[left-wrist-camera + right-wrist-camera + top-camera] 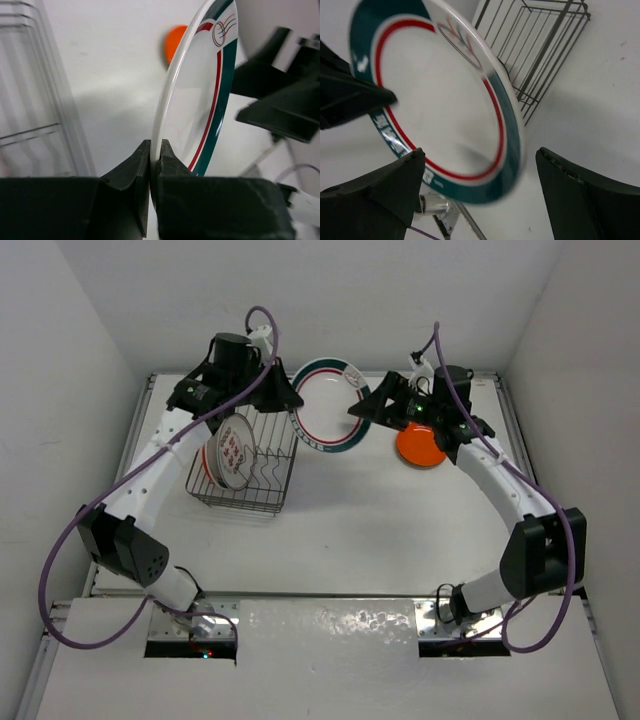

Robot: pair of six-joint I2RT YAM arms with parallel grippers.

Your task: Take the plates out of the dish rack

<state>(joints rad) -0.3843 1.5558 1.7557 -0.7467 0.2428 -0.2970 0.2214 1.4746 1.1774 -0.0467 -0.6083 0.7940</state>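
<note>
Left gripper pinches the teal-rimmed plate; right gripper gapes wide by its rim. Early release could drop it onto the bench.

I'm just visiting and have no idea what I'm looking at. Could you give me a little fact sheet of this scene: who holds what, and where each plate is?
Left gripper: shut on the rim of the teal-rimmed plate, held on edge outside the dish rack
Right gripper: open, fingers wide apart at that plate's other side
Orange plate: flat on the table, right side
Red-motif plate and orange-rimmed plate: standing in the dish rack
Left to unload: the red-motif plate and the orange-rimmed plate behind it
</note>
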